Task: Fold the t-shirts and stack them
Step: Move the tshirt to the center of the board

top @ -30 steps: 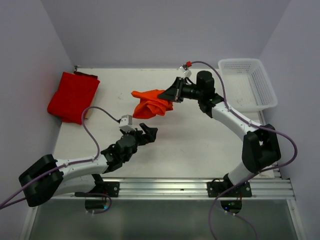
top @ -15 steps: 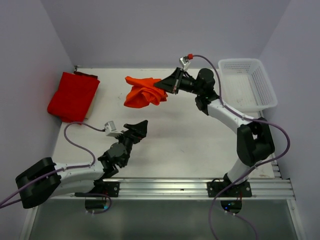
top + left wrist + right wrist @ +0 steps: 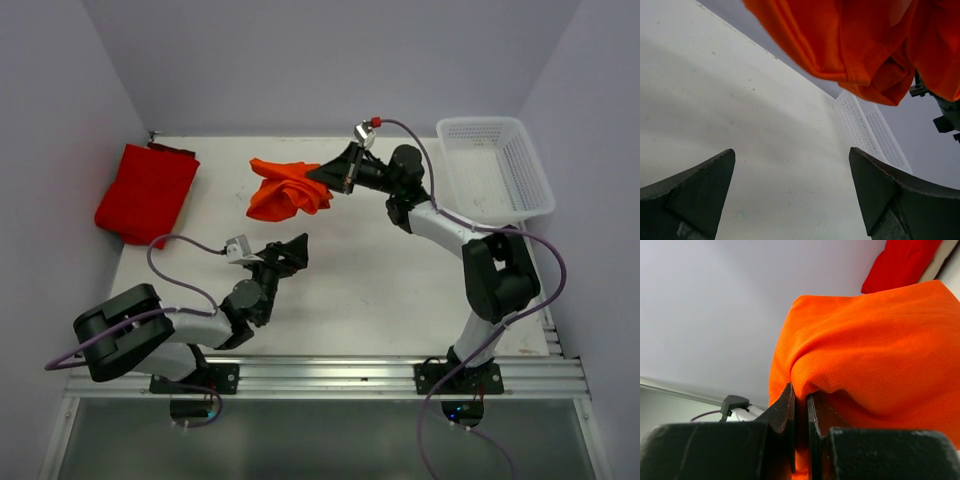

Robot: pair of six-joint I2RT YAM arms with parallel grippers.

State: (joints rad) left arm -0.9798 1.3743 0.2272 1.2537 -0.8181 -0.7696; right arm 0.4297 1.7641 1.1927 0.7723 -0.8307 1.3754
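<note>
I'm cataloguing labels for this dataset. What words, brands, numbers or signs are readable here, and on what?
None: no legible text, label or number shows on the orange t-shirt, the red t-shirt, the white basket or the table.

The orange t-shirt (image 3: 880, 340) is matt, finely pitted cloth; the basket (image 3: 530, 186) white perforated plastic; the table (image 3: 380, 275) smooth.
</note>
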